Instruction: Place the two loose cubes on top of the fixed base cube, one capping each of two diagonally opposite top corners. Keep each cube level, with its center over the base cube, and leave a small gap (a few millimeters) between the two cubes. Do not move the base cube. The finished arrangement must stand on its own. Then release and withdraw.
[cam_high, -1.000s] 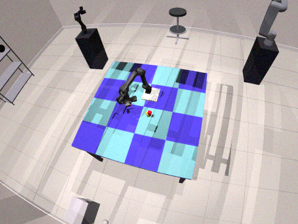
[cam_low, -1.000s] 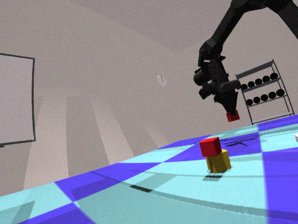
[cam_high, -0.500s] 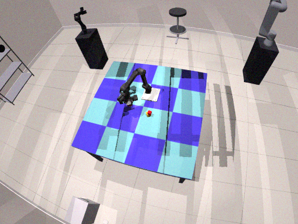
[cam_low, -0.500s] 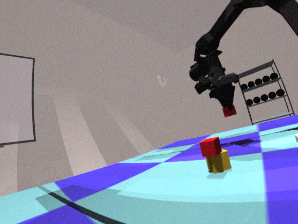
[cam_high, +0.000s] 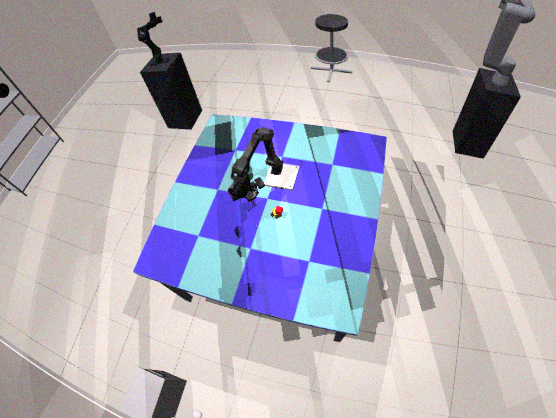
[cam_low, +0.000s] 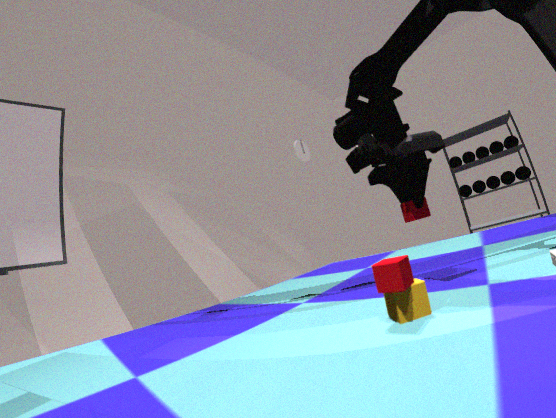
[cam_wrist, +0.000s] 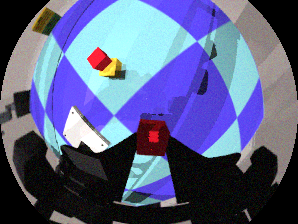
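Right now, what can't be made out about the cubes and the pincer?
- Held red cube: upper part hidden by the pincer in the exterior view.
- Placed red cube on the yellow base cube: too small in the top view to judge which corner it caps.
- Base's far faces: hidden in the exterior view.

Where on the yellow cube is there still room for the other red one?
The yellow cube has bare top at its right, far corner. Its near-left corner is taken by a red cube. The gripper holds the second red cube above the table.
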